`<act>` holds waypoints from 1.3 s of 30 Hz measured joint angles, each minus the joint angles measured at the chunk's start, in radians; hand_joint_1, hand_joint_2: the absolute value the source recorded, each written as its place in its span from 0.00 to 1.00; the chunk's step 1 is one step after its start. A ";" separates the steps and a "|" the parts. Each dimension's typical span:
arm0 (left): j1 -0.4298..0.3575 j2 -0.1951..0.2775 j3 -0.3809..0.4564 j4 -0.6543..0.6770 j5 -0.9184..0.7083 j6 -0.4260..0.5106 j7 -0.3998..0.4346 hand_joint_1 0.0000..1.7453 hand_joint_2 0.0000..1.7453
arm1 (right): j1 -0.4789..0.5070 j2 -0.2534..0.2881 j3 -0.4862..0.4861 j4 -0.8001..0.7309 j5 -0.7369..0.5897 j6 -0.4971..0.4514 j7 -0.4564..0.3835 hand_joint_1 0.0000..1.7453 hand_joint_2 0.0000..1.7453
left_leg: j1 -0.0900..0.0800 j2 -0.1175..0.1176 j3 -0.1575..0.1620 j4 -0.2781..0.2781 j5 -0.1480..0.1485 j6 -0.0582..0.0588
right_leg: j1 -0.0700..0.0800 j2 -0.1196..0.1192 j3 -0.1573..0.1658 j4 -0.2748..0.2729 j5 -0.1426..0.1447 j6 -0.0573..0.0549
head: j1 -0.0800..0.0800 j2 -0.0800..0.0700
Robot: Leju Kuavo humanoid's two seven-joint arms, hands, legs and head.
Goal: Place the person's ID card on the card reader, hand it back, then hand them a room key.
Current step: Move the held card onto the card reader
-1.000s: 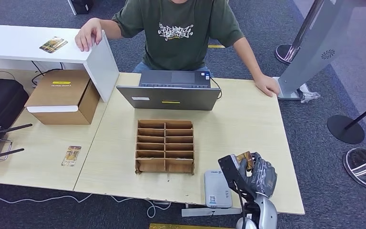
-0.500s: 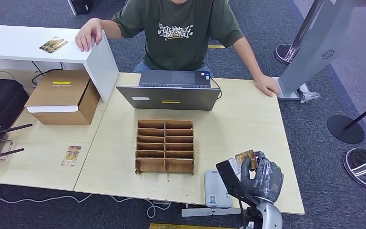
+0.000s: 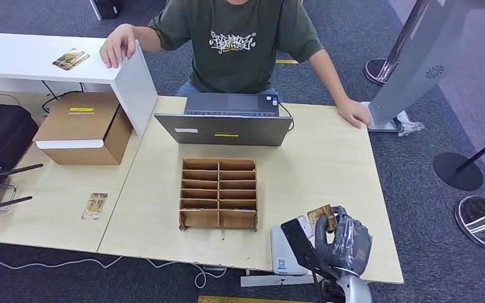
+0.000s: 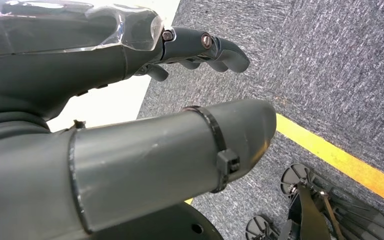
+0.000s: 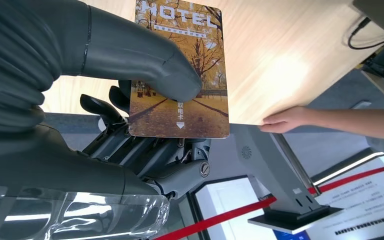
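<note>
My right hand [image 3: 346,243] hovers at the table's front right and pinches a card [image 3: 321,216] between thumb and fingers. The card [image 5: 180,70] is printed with autumn trees and the word HOTEL, and my thumb [image 5: 130,55] presses on its face. The white card reader [image 3: 285,252] lies flat at the table's front edge, just left of this hand, partly hidden by my wrist. The card sits above the reader's far right corner; I cannot tell whether they touch. My left hand [image 4: 200,45] hangs over grey carpet and holds nothing, its fingers apart from the thumb.
A person [image 3: 243,38] sits behind a laptop [image 3: 224,121], one hand [image 3: 354,113] resting on the table's far right. A wooden compartment rack [image 3: 218,193] stands mid-table. Another card [image 3: 95,206] lies at the left, one more [image 3: 71,59] on the white shelf. A cardboard box [image 3: 85,127] stands at the left.
My right hand has drawn back towards the table's front edge and shifted slightly left, bringing the card closer to the reader. The person has not moved.
</note>
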 joint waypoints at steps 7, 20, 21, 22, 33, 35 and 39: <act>0.000 -0.002 0.000 0.000 0.001 0.000 -0.009 0.00 0.00 | 0.038 0.003 0.005 0.002 0.002 0.025 0.033 1.00 1.00 | 0.000 0.000 0.000 0.000 0.000 0.000 | 0.000 0.000 0.000 0.000 0.000 0.000 | 0.000 0.000; -0.001 -0.002 0.000 0.000 0.002 -0.003 -0.012 0.00 0.00 | 0.038 0.027 0.006 0.050 -0.027 0.022 0.049 1.00 1.00 | 0.000 0.000 0.000 0.000 0.000 0.000 | 0.000 0.000 0.000 0.000 0.000 0.000 | 0.000 0.000; -0.001 -0.002 0.000 0.000 0.001 -0.003 -0.012 0.00 0.00 | 0.037 0.027 0.006 0.055 -0.029 0.022 0.049 1.00 1.00 | 0.000 0.000 0.000 0.000 0.000 0.000 | 0.000 0.000 0.000 0.000 0.000 0.000 | 0.000 0.000; -0.001 -0.002 0.000 0.000 0.001 -0.003 -0.013 0.00 0.00 | 0.034 0.027 0.006 0.059 -0.032 0.021 0.048 1.00 1.00 | 0.000 0.000 0.000 0.000 0.000 0.000 | 0.000 0.000 0.000 0.000 0.000 0.000 | 0.000 0.000; -0.001 -0.001 0.000 0.000 0.001 -0.003 -0.014 0.00 0.00 | -0.006 0.030 0.057 0.094 -0.045 0.034 0.025 1.00 1.00 | 0.000 0.000 0.000 0.000 0.000 0.000 | 0.000 0.000 0.000 0.000 0.000 0.000 | 0.000 0.000; -0.001 -0.001 0.000 0.000 0.001 -0.003 -0.012 0.00 0.00 | -0.014 0.030 0.066 0.102 -0.050 0.037 0.029 1.00 1.00 | 0.000 0.000 0.000 0.000 0.000 0.000 | 0.000 0.000 0.000 0.000 0.000 0.000 | 0.000 0.000; -0.002 -0.001 0.000 0.000 0.001 -0.001 -0.010 0.00 0.00 | -0.029 0.030 0.076 0.122 -0.060 0.040 0.032 1.00 1.00 | 0.000 0.000 0.000 0.000 0.000 0.000 | 0.000 0.000 0.000 0.000 0.000 0.000 | 0.000 0.000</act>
